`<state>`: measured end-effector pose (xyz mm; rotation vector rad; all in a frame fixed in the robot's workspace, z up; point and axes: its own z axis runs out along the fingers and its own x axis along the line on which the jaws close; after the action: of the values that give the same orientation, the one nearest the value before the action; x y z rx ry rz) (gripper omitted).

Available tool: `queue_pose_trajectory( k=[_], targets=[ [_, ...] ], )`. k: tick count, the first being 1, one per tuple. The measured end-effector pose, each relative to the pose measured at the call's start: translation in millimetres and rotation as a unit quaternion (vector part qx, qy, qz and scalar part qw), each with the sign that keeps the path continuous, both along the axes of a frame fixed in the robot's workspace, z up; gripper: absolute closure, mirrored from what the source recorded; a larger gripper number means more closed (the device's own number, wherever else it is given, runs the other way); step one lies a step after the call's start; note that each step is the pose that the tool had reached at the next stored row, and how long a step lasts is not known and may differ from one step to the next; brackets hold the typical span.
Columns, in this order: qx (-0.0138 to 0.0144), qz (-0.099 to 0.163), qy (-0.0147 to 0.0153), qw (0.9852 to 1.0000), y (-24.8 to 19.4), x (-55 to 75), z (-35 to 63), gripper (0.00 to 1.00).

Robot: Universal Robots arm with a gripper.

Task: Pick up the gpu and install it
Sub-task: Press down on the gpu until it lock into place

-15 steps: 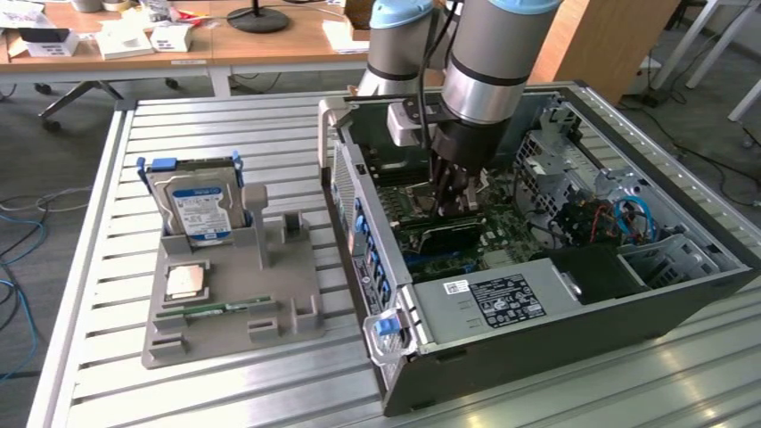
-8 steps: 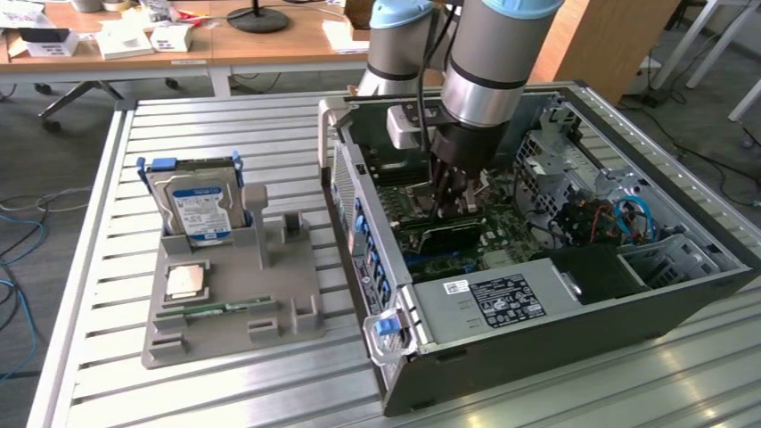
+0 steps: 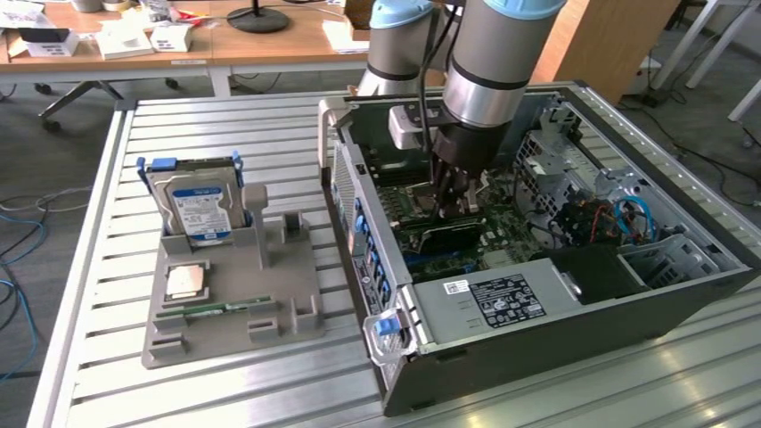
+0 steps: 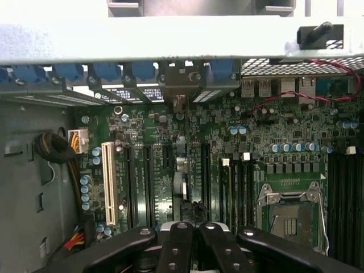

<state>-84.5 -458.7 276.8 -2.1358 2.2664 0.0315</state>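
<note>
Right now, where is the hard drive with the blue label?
On the exterior view's left, the hard drive stands upright in the grey holder on the slatted table, beside the open computer case.

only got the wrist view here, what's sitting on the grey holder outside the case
Observer: The holder carries a hard drive, a chip and a memory stick.
Operator: so where's the gpu
Observer: A flat black card, likely the gpu, lies right below the pincer, inside the case. I cannot tell whether the pincer grips it.
Operator: how's the case lying
Observer: On its side on a slatted table, open side up, with the arm reaching in from above.
</note>
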Motion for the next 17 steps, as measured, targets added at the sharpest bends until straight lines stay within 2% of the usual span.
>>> queue_pose_trajectory(
  k=[9,12,17],
  targets=[
    [-0.0001,0.0,0.0,1.0,0.0,0.1,-3.8,0.89],
    [0.0001,0.0,0.0,1.0,2.9,0.1,-4.9,0.89],
    [-0.0001,0.0,0.0,1.0,3.0,0.1,-8.1,0.89]
  ],
)
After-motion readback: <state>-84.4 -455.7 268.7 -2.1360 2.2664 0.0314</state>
